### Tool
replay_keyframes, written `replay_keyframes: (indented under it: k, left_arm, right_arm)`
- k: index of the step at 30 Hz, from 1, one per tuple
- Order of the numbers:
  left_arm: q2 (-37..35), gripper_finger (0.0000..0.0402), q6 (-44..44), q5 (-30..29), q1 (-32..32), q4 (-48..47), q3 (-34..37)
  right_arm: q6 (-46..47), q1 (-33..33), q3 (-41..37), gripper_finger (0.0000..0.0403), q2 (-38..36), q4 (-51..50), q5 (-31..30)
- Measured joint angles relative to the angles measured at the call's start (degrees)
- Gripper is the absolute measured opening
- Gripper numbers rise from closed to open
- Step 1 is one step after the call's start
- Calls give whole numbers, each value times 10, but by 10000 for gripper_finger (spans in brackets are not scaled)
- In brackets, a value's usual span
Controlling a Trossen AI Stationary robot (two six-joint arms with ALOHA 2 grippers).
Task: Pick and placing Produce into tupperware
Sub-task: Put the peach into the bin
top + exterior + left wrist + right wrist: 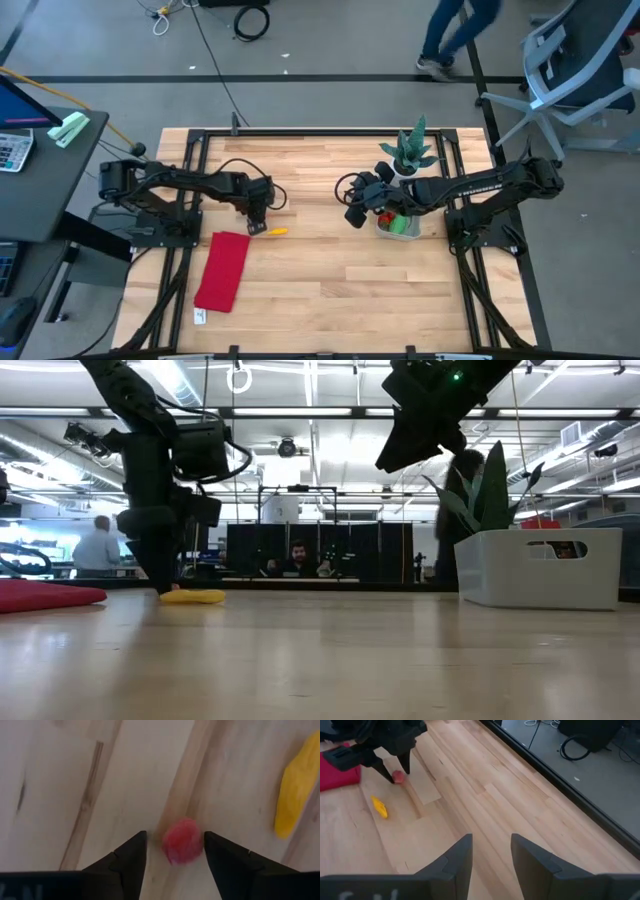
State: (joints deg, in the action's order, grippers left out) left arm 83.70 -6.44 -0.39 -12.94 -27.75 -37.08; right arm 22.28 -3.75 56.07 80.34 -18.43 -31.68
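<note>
A small pink-red round toy fruit (182,841) lies on the table between the open fingers of my left gripper (175,851), which points down at it. I cannot tell whether either finger touches it. The right wrist view shows the same fruit (397,776) under that gripper. A yellow toy piece (276,232) lies on the wood just beside it. The translucent tub (398,226) stands on the table's right part and holds red and green pieces. My right gripper (490,851) is open and empty, raised just left of the tub.
A flat red cloth (222,270) lies near the left arm, toward the near edge. A spiky green plant in a white pot (410,152) stands just behind the tub. Bare wood lies between the two arms. People are in the room beyond the table.
</note>
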Motion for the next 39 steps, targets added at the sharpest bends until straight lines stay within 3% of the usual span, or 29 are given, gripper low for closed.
replay_keyframes:
  k: [6,14,21,27,33,39]
  left_arm:
    - [4,153,0,-2,0,12,0]
    - [3,30,-4,0,4,10,-21]
    - [3,38,28,-2,28,35,-116]
    - [3,28,88,-13,50,189,-188]
    - [12,28,91,-10,51,397,-196]
    - [96,28,86,98,52,634,-214]
  right_arm:
    - [0,0,0,142,0,0,0]
    - [0,0,0,142,0,0,0]
    - [-14,0,4,142,-2,-3,0]
    - [-68,-20,58,142,-56,-31,-7]
    - [-144,-28,119,142,-145,-41,-109]
    - [-147,-23,131,142,-216,-42,-154]
